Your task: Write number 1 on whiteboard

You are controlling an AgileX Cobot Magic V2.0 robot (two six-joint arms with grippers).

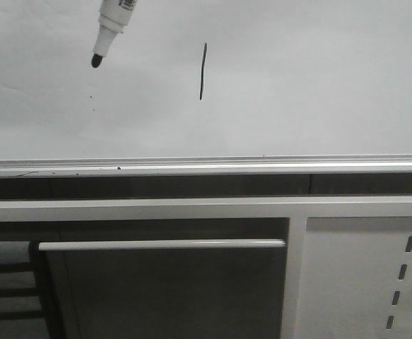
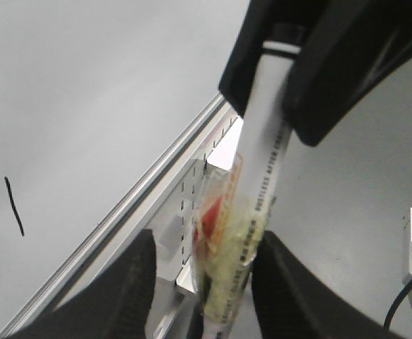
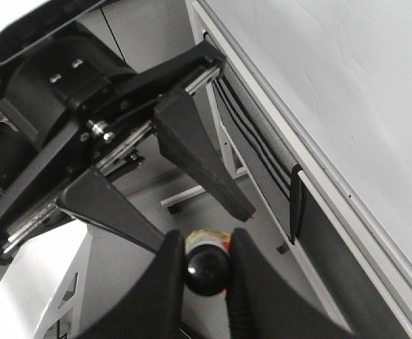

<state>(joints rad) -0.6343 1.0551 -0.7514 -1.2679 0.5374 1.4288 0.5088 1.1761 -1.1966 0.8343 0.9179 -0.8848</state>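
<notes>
**Stroke on the board, marker in my left claw**

My left gripper (image 2: 223, 296) clamps a white, round-barrelled marker (image 2: 262, 176) with printed lettering. Its black felt tip (image 1: 97, 61) hangs at about 9 o'clock from the number 1 (image 1: 203, 71), a thin, slightly curved black stroke on the glossy pale whiteboard (image 1: 319, 85). A silver rail (image 1: 262, 168) edges it at 6 o'clock. My right gripper (image 3: 206, 279) pinches a round black cap (image 3: 206, 268).

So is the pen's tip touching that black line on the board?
Apart. The front view shows the marker tip off to the left of the number 1, with bare whiteboard between them.
</notes>
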